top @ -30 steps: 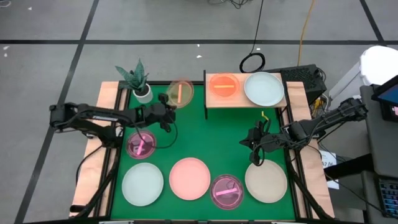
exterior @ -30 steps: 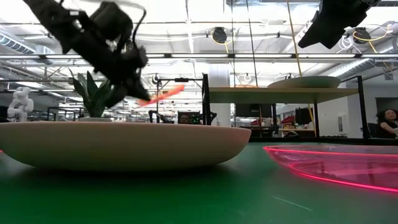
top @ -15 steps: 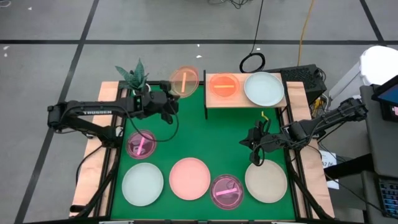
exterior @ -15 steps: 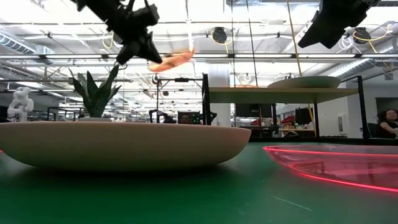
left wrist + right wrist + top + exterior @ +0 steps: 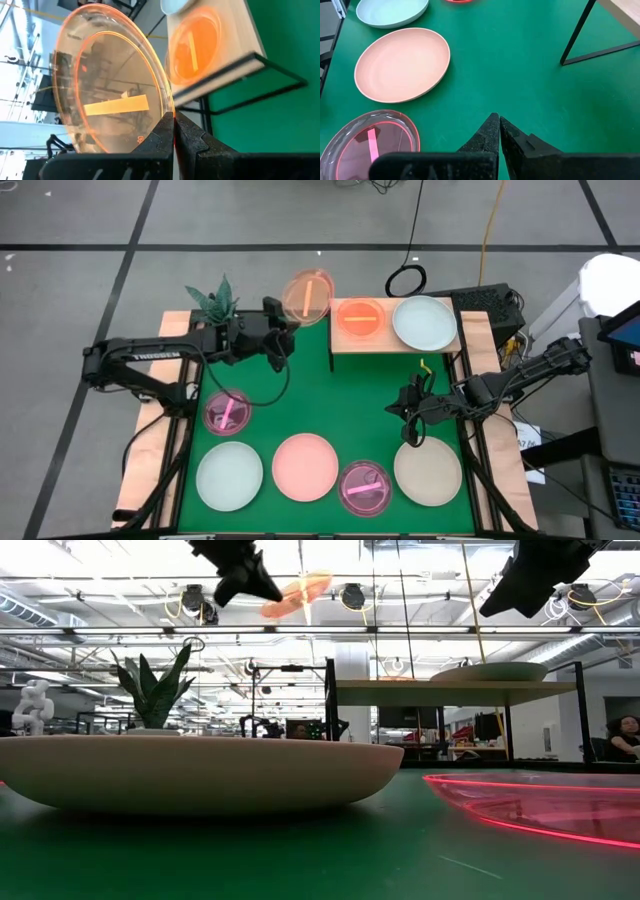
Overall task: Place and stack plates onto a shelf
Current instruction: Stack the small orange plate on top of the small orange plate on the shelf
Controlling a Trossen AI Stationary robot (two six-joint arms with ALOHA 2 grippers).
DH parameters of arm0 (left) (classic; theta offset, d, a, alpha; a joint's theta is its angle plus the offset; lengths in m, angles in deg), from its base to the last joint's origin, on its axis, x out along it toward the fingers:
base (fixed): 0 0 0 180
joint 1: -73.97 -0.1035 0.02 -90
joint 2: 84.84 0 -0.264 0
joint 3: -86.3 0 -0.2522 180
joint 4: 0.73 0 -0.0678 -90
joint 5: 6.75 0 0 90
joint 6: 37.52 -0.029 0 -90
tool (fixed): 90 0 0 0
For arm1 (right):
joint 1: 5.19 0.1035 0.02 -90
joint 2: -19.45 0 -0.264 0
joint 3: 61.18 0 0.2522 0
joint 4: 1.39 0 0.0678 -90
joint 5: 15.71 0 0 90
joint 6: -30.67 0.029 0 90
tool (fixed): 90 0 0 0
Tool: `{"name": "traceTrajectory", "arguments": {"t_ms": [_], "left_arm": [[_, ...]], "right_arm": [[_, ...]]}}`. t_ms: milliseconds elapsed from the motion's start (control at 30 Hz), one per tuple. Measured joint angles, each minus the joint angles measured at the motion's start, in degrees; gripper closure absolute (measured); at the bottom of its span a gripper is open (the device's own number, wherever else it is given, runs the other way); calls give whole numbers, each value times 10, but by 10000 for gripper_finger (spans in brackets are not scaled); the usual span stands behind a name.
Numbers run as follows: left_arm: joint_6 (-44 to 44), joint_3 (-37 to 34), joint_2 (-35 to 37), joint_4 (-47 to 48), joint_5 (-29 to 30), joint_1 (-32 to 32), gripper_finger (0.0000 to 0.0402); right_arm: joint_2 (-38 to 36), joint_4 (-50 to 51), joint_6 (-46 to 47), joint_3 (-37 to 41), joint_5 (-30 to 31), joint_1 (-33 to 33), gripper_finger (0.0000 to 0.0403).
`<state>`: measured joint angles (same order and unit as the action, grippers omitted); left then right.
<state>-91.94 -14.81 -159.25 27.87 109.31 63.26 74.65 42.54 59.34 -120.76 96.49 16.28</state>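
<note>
Left hand point(image 5: 283, 330) pinches round clear orange plate point(image 5: 307, 296) rim.

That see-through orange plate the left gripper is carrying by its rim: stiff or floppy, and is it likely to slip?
Probably stiff: the orange plate keeps its round shape though the left gripper pinches only its edge. Likely light, being thin and clear. Slipping seems possible, since the glossy rim is held by one narrow pinch.

The only lettering that can be read is white capitals, "TROSSEN", along the left arm point(image 5: 150, 355) in the left middle of the high view (small, only just readable), and dark characters, like "A7", on the white paper at the right. No other picture shows any label, number or sign that can be read.
</note>
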Motion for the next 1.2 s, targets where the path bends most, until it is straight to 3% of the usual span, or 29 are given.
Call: {"name": "traceTrajectory", "arguments": {"t_ms": [467,633,933,1200], "left_arm": [[-25,184,-208,3,-7,26,399],[-29,235,-270,-1,-11,28,399],[-35,269,-351,-1,-44,6,399],[-20,269,-379,2,-45,-15,399]], "right_arm": [[0,1,-43,0,-3,0,403],[0,0,-59,0,-50,0,403],[0,0,-58,0,-75,0,403],[0,0,-56,0,-75,0,403]]}}
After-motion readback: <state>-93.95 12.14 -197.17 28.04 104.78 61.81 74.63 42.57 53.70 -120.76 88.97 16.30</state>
